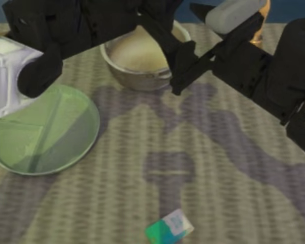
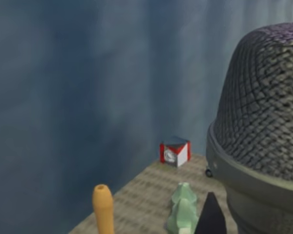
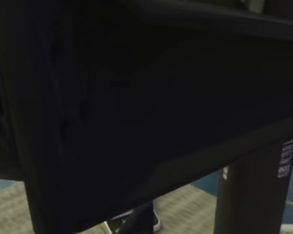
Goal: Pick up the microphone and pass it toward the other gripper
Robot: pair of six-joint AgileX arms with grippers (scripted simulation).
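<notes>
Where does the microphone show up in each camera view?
Top view: partly visible at the top edge, right of centre.
Left wrist view: the microphone, its mesh head large and close up.
Right wrist view: dark, not seen.
Shared landmark: the woven table surface.

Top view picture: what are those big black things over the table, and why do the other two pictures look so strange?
Those black things are two robot arms, seen by a camera looking down from above. The left gripper and the right gripper meet above a bowl at the far side of the table. A green plate lies on the left, and a small green and white box lies near the front edge.

The other two pictures come from small cameras on the arms' wrists. The left one is very close to the microphone, so its mesh head looks huge. A red and white cube stands farther off. The right one is dark. I cannot see which gripper holds the microphone.
</notes>
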